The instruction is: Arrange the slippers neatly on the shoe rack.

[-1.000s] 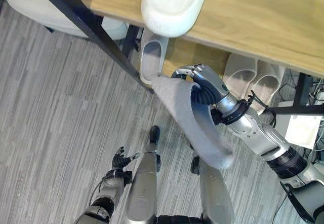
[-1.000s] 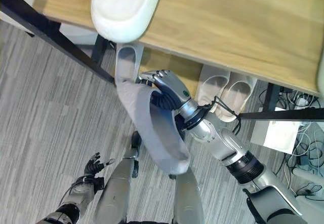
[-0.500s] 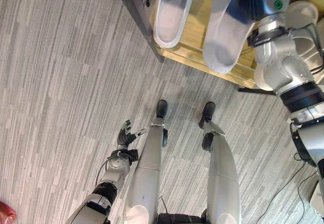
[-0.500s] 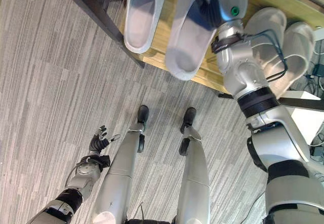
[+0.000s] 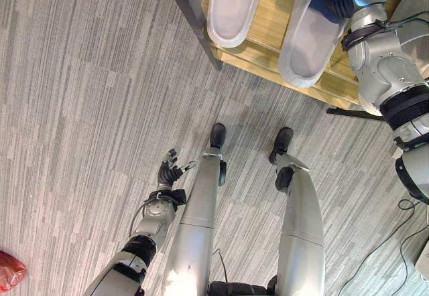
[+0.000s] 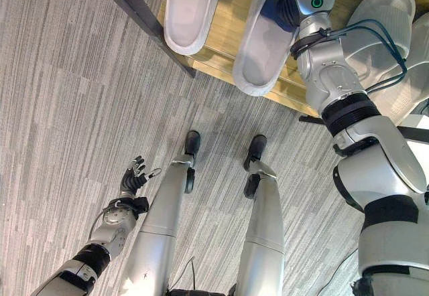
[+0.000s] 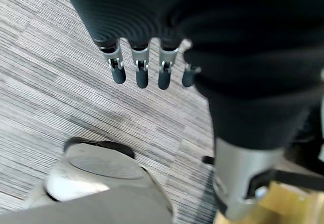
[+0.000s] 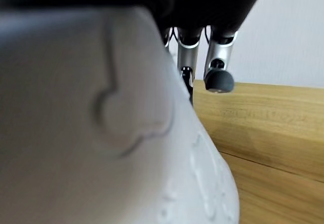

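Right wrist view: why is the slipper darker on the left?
Right wrist view: the grey slipper sits close under the right hand and its dark cover, so its left side looks shaded and its right side brighter. Left eye view: the same slipper looks shaded inside near the hand over the wooden shelf.

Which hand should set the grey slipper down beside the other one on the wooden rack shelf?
Right. The right hand already grips the grey slipper over the wooden rack shelf, next to the second grey slipper. The left hand hangs low, open.
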